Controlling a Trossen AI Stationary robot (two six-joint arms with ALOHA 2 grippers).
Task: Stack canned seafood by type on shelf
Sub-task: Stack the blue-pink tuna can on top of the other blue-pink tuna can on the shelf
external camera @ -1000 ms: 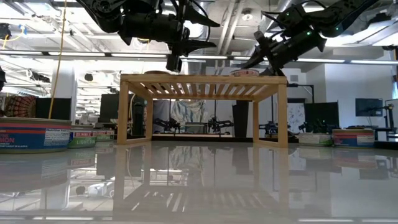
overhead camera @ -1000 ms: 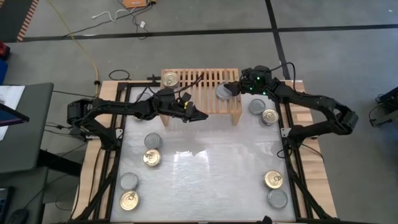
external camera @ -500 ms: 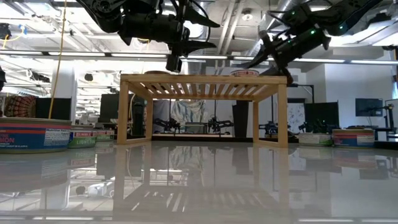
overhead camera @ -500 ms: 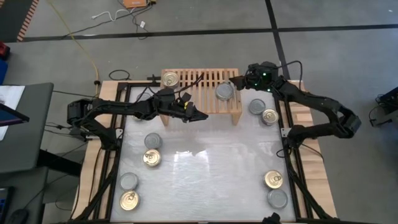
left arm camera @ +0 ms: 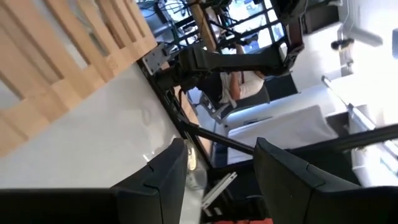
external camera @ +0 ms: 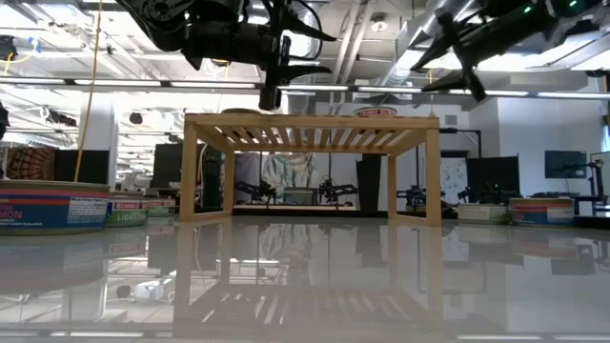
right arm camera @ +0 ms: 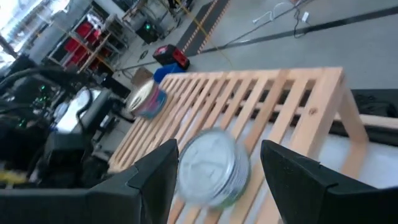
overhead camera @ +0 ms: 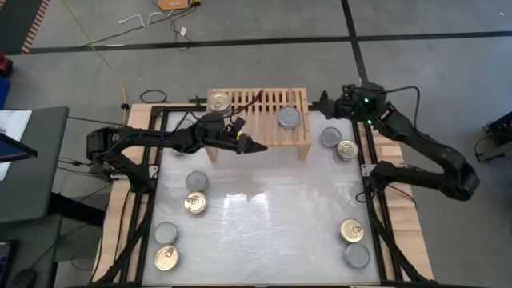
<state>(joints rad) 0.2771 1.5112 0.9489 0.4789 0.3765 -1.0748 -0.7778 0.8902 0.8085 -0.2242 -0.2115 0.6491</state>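
White tabletop (overhead camera: 264, 216) fills the middle of a wooden bench on a grey floor, with the shelf (overhead camera: 258, 120) standing at its far edge. Off the shelf's right end, the right gripper (overhead camera: 326, 105) hangs in the air with its fingers (right arm camera: 292, 180) spread wide and nothing between them; its wrist view looks across the slats at a silver-topped tin (overhead camera: 289, 118) lying on the right part of the shelf top, apart from the fingers. At the near edge of the shelf, toward its left half, the left gripper (overhead camera: 258, 147) hovers above the table with its fingers (left arm camera: 155, 186) partly apart and holding nothing. A gold-topped tin (overhead camera: 218, 102) sits on the shelf's far left corner. On the table, more canned seafood lies in pairs of one silver and one gold top: to the right of the shelf (overhead camera: 330, 137) (overhead camera: 346, 150), at the left below the left arm (overhead camera: 196, 181) (overhead camera: 194, 203), at the near left corner (overhead camera: 166, 233) (overhead camera: 166, 257), and at the near right corner (overhead camera: 351, 231) (overhead camera: 356, 255). From table height, labelled tins show at the left edge (external camera: 52, 207) and right edge (external camera: 540, 210).
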